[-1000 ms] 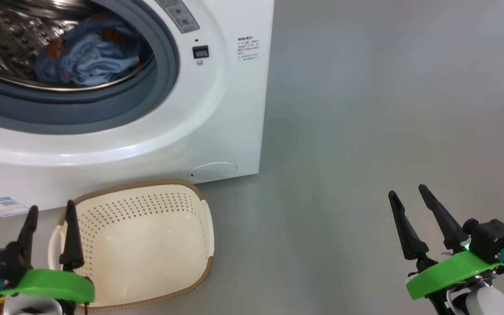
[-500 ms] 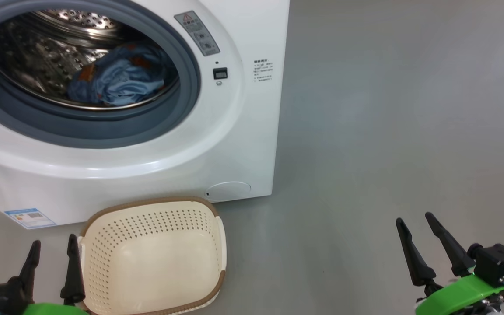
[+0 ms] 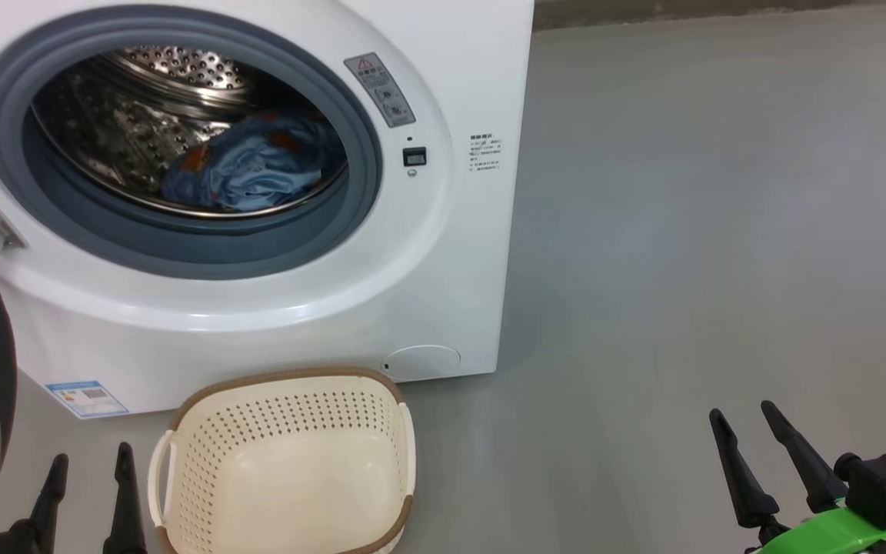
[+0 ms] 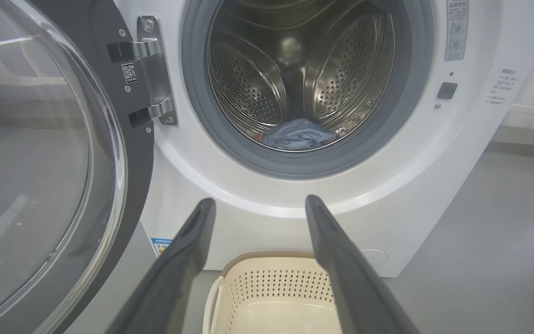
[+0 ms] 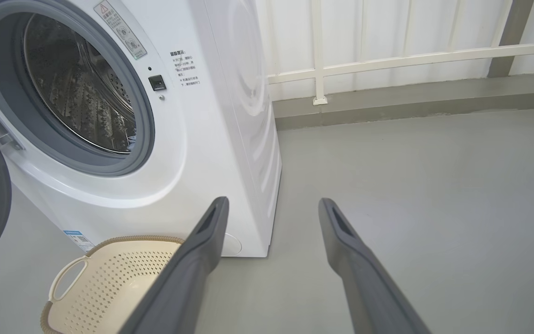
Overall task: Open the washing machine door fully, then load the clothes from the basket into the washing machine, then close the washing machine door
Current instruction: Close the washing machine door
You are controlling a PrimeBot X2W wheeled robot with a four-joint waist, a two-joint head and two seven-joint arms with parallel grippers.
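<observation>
Just beside the spread left hand, the basket.

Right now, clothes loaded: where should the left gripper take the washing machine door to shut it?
Probably the black rim of the washing machine door, well away from the hinge, left gripper coming from its outer side: the door stands swung left, and the bulging glass offers no hold.
</observation>
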